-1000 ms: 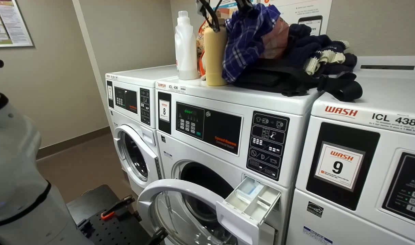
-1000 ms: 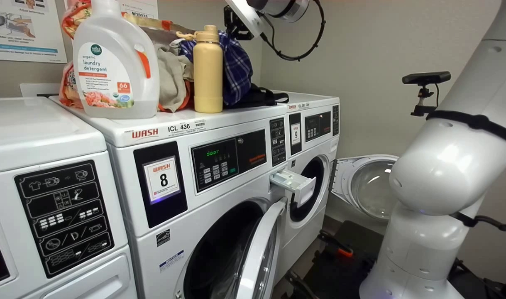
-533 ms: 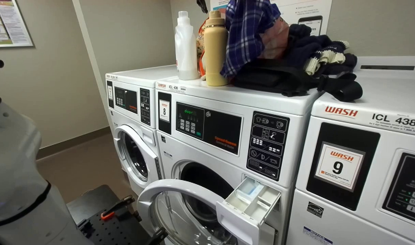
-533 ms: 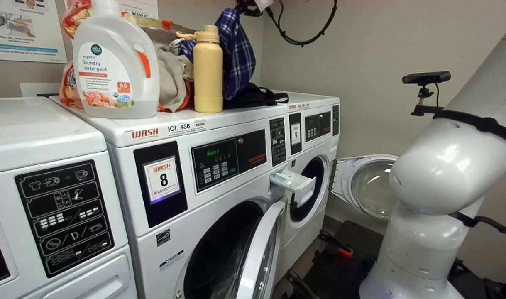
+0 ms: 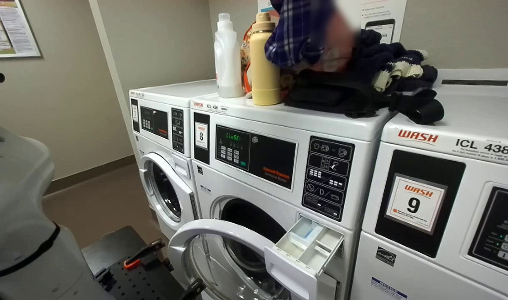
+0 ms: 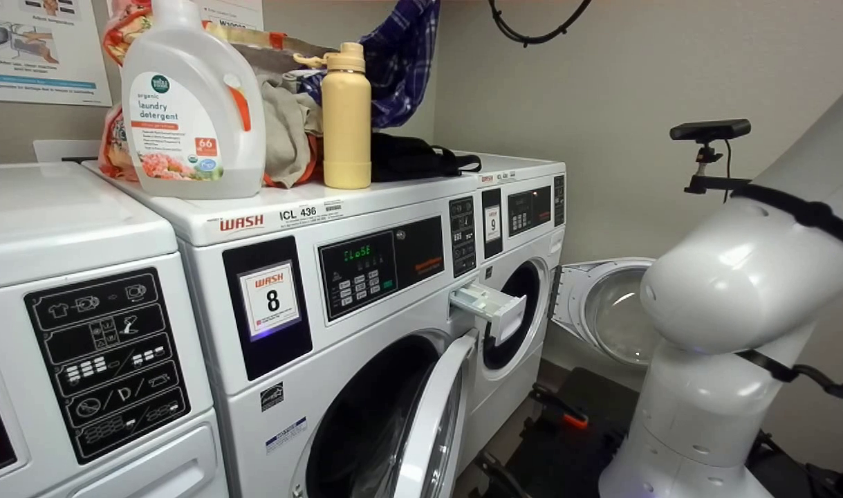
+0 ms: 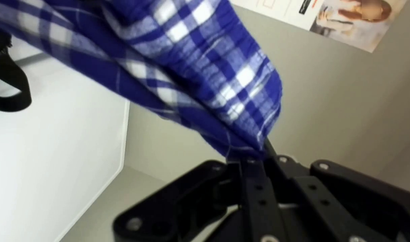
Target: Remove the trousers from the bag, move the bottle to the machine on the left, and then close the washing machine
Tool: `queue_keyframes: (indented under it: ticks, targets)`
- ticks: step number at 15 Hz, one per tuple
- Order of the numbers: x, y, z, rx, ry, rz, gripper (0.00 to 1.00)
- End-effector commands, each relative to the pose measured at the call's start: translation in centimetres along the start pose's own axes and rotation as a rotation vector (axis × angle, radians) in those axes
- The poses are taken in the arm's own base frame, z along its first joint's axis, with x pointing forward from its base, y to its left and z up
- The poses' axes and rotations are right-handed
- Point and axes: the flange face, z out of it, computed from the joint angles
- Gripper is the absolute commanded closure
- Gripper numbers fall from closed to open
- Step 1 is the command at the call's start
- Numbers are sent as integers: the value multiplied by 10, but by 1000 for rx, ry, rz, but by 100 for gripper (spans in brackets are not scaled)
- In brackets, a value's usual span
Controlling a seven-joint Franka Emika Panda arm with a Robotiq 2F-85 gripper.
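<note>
- Plainly, the trousers [image 7: 205, 67] are thin, soft cloth in deep blue plaid with white and paler blue bands, creased into long folds.
- The end effector [image 7: 253, 159] is pinching one bunched end of the trousers, where the cloth gathers to a narrow tip.
- In both exterior views the trousers hang over the surface [image 5: 295, 111], the top of washing machine 8 [image 5: 274, 199], their lower part sagging in a rounded fold just beside the yellow bottle [image 6: 347, 131].
- Whether some of the cloth lies in the patterned, orange-trimmed bag [image 6: 115, 142] cannot be told.
- The yellow bottle and the translucent detergent bottle [image 6: 193, 117] stand upright on the surface.
- On washing machine 8 the door [image 6: 431, 415] and drawer [image 5: 293, 271] are open; the display [image 6: 357, 254] reads "CLOSE".
</note>
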Motion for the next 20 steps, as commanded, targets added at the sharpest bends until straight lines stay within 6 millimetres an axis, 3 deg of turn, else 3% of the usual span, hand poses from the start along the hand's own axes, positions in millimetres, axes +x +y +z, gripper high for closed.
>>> queue_keyframes:
  ticks: [1,9,11,20]
  targets:
    - [26,-6,-30,46,120,51,99]
    - [79,-17,-107,128,326,106,99]
    - [92,-11,-121,120,376,118,99]
    - [130,19,-151,20,698,166,99]
